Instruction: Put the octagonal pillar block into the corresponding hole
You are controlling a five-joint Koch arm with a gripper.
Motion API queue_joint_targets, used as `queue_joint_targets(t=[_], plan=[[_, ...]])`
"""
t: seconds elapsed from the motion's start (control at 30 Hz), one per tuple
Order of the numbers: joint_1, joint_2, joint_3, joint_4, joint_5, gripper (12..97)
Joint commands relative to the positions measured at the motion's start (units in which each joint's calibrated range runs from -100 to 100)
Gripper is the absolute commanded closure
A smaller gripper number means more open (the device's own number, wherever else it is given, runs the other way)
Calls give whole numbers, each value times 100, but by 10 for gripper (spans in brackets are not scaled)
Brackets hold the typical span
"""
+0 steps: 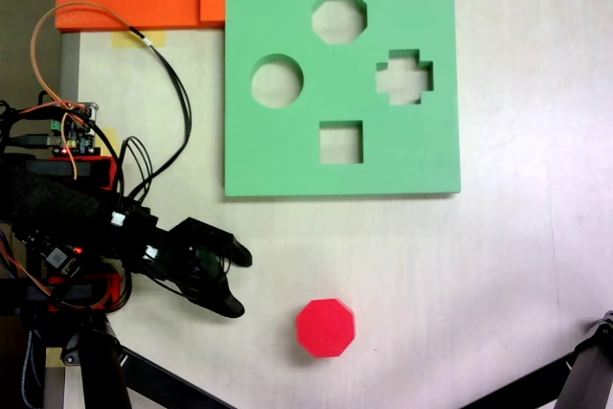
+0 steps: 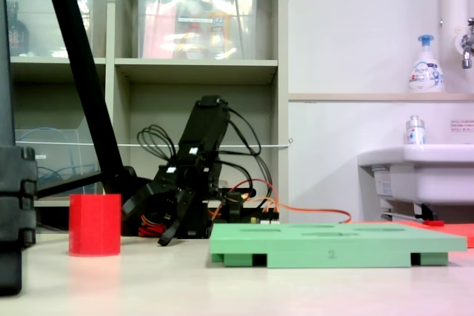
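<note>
Nothing is done yet: the red block [image 1: 326, 327] stands on the table [image 1: 517, 265], well apart from the green board [image 1: 287, 155] and its empty octagon hole [image 1: 339, 17], while the gripper [image 1: 239, 282], jaws spread and holding nothing, waits near the block.

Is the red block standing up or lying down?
Standing up: the red block rests on its flat end, octagon face upward, on the table.

Matt green foam board [image 1: 287, 155], smooth matt red block [image 1: 325, 328], pale smooth tabletop [image 1: 498, 265], black plastic tool [image 1: 238, 282].
</note>
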Motion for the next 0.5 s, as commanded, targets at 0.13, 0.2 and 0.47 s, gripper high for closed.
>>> queue_joint_targets(t=[0.13, 0.2, 0.47], plan=[[-24, -41, 1019, -4035, 571, 625], [-29, -41, 1557, -4709, 596, 624], [142, -41, 4498, -7646, 1011, 523]])
